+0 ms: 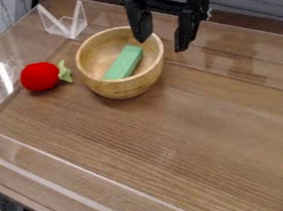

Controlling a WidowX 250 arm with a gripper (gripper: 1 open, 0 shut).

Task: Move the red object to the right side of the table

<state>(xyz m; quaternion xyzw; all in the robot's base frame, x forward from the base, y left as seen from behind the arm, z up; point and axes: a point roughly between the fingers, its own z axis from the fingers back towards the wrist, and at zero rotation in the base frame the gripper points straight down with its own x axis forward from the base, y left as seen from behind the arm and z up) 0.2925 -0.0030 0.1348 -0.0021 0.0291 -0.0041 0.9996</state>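
You are looking at a table — brown wood grain, edged by low clear walls that catch the light along the near and left sides. Most of its surface is bare toward you and to the right. On the far left part sits a wooden bowl, round and pale, upright on the tabletop. Over the bowl's far right rim hangs your gripper, black, pointing down, its two fingers spread wide with nothing between them; the left finger reaches down over the bowl's back rim and the right one drops just outside the rim, though you cannot tell whether either touches the wood. Inside the bowl lies a green block, tilted, leaning against the inner wall. Just left of the bowl, resting on the table and apart from the gripper, is the red object — a small round red toy fruit with a green leafy stem pointing toward the bowl. Behind it, near the far wall, stands a small clear plastic piece.
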